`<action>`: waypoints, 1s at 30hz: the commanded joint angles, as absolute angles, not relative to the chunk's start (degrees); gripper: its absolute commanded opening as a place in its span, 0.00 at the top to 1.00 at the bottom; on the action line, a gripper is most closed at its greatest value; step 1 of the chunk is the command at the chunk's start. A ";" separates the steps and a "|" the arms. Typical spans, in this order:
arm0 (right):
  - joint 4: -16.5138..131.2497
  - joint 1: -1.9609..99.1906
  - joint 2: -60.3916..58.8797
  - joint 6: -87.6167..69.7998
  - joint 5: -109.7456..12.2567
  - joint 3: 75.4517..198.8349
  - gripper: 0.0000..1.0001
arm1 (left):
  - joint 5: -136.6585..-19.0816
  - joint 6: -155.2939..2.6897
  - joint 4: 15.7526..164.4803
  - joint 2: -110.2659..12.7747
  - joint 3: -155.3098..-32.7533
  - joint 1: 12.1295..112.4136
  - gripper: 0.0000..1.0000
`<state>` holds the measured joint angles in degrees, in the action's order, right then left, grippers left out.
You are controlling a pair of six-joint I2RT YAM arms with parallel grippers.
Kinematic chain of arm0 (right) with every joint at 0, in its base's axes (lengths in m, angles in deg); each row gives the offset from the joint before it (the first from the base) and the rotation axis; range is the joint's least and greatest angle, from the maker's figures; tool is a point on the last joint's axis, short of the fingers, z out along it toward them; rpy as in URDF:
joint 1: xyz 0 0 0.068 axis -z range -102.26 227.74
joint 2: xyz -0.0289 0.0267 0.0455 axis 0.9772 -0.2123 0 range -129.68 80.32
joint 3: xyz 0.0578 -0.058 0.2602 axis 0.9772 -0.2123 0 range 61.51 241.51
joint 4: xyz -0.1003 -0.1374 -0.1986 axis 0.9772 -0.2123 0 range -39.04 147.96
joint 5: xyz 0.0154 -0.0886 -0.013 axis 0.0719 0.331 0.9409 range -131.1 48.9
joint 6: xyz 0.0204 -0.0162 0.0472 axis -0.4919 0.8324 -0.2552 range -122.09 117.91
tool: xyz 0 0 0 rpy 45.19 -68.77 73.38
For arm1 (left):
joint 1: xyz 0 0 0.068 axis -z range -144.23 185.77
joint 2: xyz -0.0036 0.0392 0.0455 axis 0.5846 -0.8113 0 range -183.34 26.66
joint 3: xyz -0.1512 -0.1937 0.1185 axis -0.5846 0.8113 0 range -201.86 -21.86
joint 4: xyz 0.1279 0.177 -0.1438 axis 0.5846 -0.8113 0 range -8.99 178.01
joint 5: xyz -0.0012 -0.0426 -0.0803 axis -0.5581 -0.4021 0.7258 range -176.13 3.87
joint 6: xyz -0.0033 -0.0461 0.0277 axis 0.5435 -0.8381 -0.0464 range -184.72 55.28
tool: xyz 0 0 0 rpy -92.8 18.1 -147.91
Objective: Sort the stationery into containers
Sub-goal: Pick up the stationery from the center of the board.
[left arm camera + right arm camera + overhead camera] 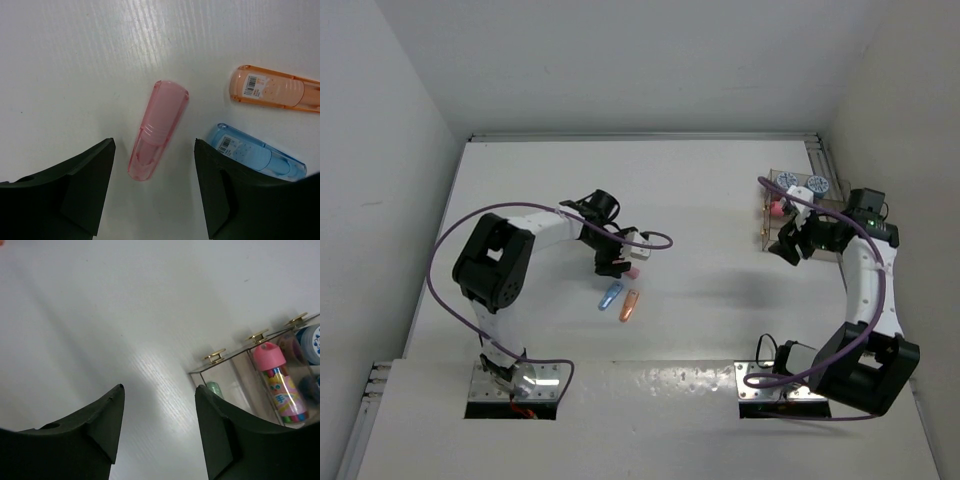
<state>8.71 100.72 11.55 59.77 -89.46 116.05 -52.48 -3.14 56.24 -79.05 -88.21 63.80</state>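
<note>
The left gripper (154,146) sits low with its jaws apart on either side of the pink capsule (159,129), neither finger touching it. I judge this to be the pickup step. Next it needs a square close across the capsule, then a carry to the box. Just beside lie the blue capsule (255,152) and the orange capsule (272,89). Farther off, the right gripper (159,390) is spread and empty beside the clear box (220,371). Its wrist view shows the pink-capped marker (277,385) inside, and perhaps a green capsule (215,388). The overhead view adds two blue-and-white rolls (787,181) at the far end.
</note>
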 commanded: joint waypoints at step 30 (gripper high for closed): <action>14.80 80.04 2.02 -1.03 -107.37 121.88 0.37 | -51.33 -6.01 53.83 -68.44 -101.92 78.12 0.94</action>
